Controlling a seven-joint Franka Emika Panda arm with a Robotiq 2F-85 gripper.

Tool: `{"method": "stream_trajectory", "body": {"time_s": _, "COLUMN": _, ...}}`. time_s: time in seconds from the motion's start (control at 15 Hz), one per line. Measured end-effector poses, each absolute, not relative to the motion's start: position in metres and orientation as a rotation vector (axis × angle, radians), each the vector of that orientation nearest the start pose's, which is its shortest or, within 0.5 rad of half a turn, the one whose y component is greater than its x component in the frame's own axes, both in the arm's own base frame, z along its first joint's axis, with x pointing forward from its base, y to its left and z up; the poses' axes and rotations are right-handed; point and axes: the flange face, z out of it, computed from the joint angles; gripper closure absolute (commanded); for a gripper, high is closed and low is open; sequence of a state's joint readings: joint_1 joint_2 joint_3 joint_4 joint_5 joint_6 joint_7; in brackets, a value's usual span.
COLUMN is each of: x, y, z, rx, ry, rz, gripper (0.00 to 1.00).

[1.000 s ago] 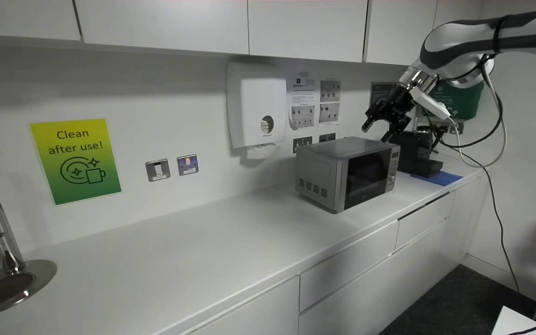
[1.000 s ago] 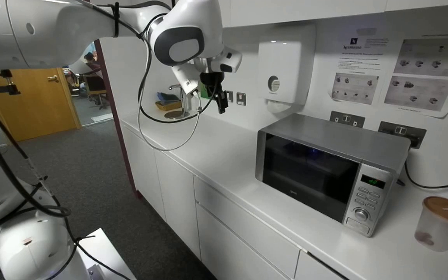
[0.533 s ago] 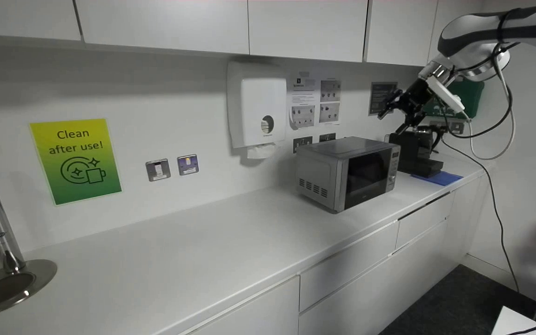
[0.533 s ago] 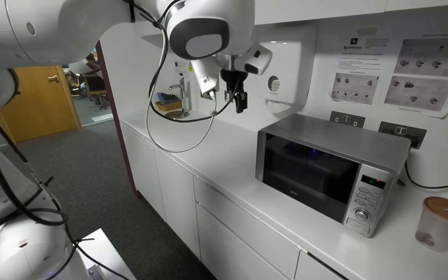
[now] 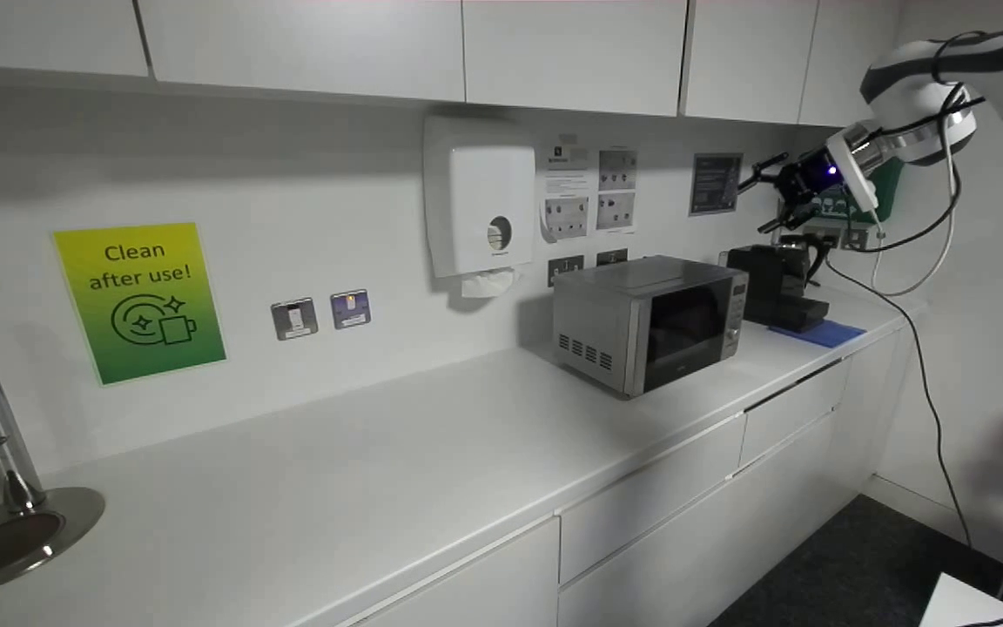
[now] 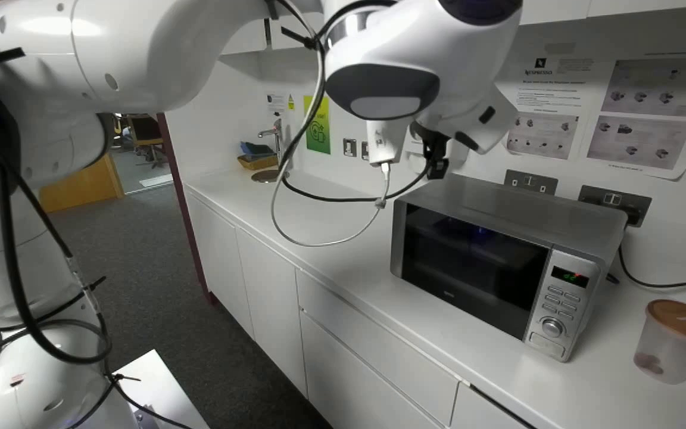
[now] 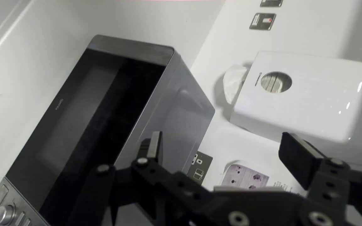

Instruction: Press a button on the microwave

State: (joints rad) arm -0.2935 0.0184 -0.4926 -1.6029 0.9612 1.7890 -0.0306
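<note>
The microwave is a grey-silver box with a dark glass front; it shows in both exterior views [image 5: 610, 335] [image 6: 521, 208] and in the wrist view [image 7: 178, 103]. Its control panel [image 6: 562, 307] has a lit green display, several small buttons [image 6: 560, 301] and a round knob [image 6: 551, 328]. In the wrist view the panel [image 7: 13, 204] is at the lower left corner, partly cut off. My gripper [image 7: 222, 141] is open and empty, with fingers wide apart. In the exterior views the gripper [image 5: 756, 207] [image 6: 437, 168] is in the air, higher than the microwave and apart from it.
A white dispenser [image 5: 488, 200] hangs on the wall. A black appliance [image 5: 776, 283] stands on the counter [image 5: 397, 444] beyond the microwave. A tub with an orange-brown lid [image 6: 679, 339] stands beside the panel. Upper cabinets [image 5: 571, 52] overhang. A cable loop hangs from the wrist.
In the exterior views, the arm and gripper have moved rightward. The gripper has tilted to point more sideways and less downward. The microwave has not moved.
</note>
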Motion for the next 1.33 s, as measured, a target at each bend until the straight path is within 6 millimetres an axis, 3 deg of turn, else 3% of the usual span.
{"method": "stream_trajectory", "body": {"time_s": 0.27, "x": 0.496, "y": -0.379, "z": 0.608, "rx": -2.081, "ry": 0.996, "rz": -0.711, "gripper": 0.00}}
{"method": "stream_trajectory", "body": {"time_s": 0.53, "x": 0.517, "y": -0.369, "z": 0.580, "rx": -2.154, "ry": 0.882, "rz": -0.824, "gripper": 0.00}}
{"method": "stream_trajectory", "body": {"time_s": 0.8, "x": 0.521, "y": -0.358, "z": 0.578, "rx": -2.023, "ry": 0.822, "rz": -1.002, "gripper": 0.00}}
{"method": "stream_trajectory", "body": {"time_s": 1.33, "x": 0.517, "y": -0.355, "z": 0.579, "rx": -2.004, "ry": 0.820, "rz": -1.012, "gripper": 0.00}}
